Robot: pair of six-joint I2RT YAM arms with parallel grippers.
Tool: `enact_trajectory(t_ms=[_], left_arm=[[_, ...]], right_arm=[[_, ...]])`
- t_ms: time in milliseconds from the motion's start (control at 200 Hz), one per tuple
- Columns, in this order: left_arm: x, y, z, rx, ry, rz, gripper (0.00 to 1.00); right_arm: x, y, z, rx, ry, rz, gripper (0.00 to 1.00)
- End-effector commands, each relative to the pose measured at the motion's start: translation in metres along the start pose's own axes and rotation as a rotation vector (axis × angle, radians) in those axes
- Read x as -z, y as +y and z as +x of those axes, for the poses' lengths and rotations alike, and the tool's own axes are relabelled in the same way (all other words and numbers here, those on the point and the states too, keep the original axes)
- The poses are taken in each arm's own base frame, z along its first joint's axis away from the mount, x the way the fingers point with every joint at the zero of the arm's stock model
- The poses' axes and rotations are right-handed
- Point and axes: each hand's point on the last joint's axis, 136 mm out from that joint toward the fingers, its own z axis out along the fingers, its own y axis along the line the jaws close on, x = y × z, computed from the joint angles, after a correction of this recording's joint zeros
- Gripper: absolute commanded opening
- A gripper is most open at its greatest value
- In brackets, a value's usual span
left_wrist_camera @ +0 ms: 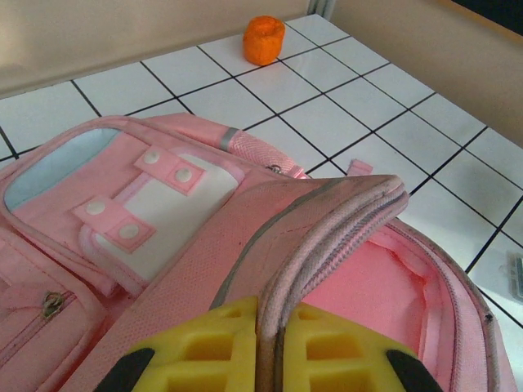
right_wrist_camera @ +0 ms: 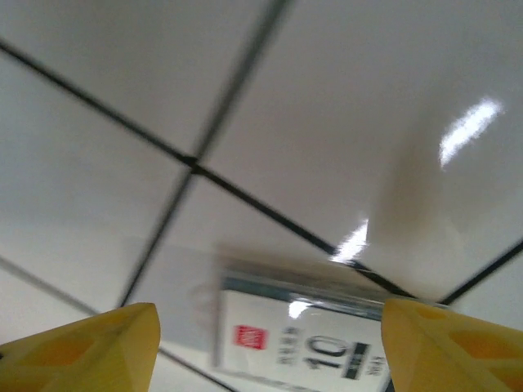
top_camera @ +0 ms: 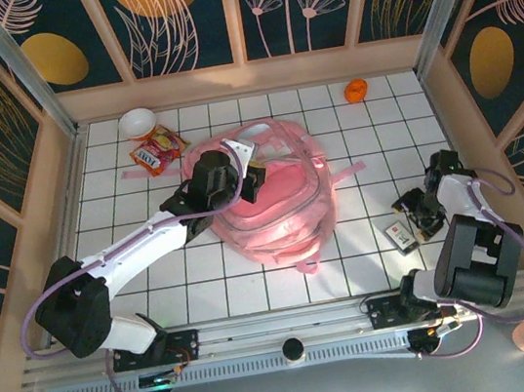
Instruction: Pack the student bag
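Top external view has the student bag (top_camera: 279, 208) lying mid-surface (top_camera: 352, 271), its main flap open. Left jaws pinch the flap's zipped rim (left_wrist_camera: 327, 220). Right jaws stand spread just above a small flat pack (right_wrist_camera: 298, 343) on the tiles, right of the bag.

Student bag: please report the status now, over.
Left fingers shut on bag rim, mouth lifted open. Right fingers open over small box on table. Nothing blocking the bag mouth.

The left pincer (left_wrist_camera: 270, 331) pinches the student bag (left_wrist_camera: 163, 204) rim, orange object (left_wrist_camera: 264, 39) beyond.
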Motion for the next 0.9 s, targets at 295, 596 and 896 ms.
enact_trajectory(t_ms=[295,596,896], left_arm=[[0.008,-0.013,-0.039,0.021,-0.137,0.061,0.00],[0.008,-0.016,-0.041,0.015,-0.141,0.077,0.00],[0.011,-0.019,-0.044,0.023,-0.142,0.096,0.00]], right_arm=[[-0.015,0.018,0.029,-0.093,0.098,-0.141,0.73],[0.006,0.072,0.043,0.040,0.124,-0.179,0.72],[0.092,0.100,0.016,0.538,-0.011,-0.117,0.72]])
